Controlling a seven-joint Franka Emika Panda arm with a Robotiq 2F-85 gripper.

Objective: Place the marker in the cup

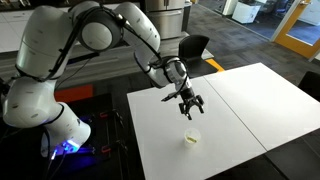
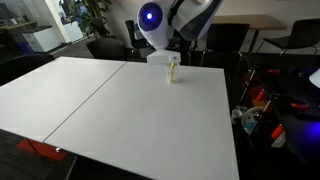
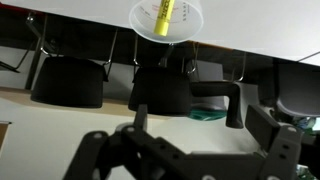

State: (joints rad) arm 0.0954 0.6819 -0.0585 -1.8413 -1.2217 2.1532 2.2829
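The small translucent cup (image 1: 192, 138) stands upright on the white table (image 1: 240, 110). It also shows in an exterior view (image 2: 172, 73) near the table's far edge. The yellow marker (image 3: 165, 12) stands inside the cup (image 3: 168, 24), leaning on its wall. It shows as a yellow streak in an exterior view (image 2: 173, 68). My gripper (image 1: 189, 106) hangs above the table, apart from the cup, with nothing in it. In the wrist view, which is upside down, the fingers (image 3: 190, 150) are spread wide and empty.
The table is two white tops joined by a seam (image 2: 90, 95). Black office chairs (image 1: 195, 47) stand beyond the table edge and fill the wrist view (image 3: 160, 90). The robot base (image 2: 150, 15) is beside the table. Cables and gear (image 2: 285, 110) lie on the floor.
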